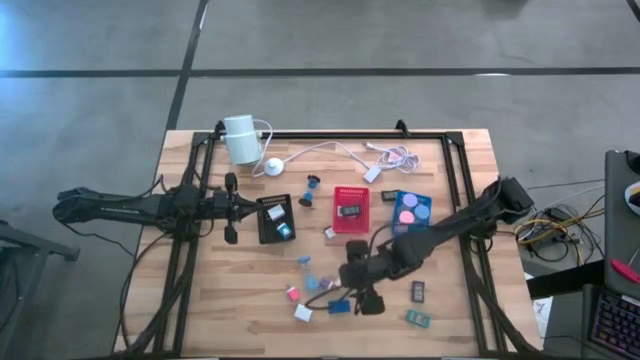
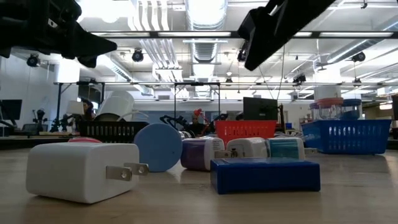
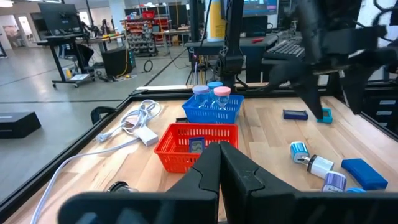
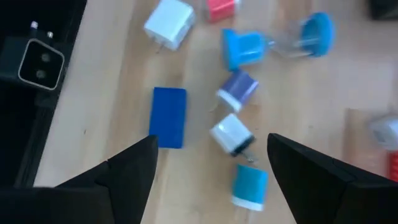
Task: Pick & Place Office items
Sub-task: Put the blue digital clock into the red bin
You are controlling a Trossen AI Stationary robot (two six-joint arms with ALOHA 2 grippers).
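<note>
1. Office items lie loose at the table's near edge: a white plug-in block (image 2: 81, 171), a flat blue rectangular block (image 2: 264, 175), a clear sand timer with round blue ends.
2. The right gripper (image 4: 208, 163) hangs above them, fingers spread, empty.
3. Farther back, the red mesh tray (image 1: 351, 209) holds one dark digital display device; the blue tray (image 1: 411, 211) holds clear jars with pastel lids (image 1: 413, 209); the black tray (image 1: 276, 218) holds two small pieces.
4. The left gripper (image 3: 220, 163), fingers pressed together, waits beside the black tray.
</note>
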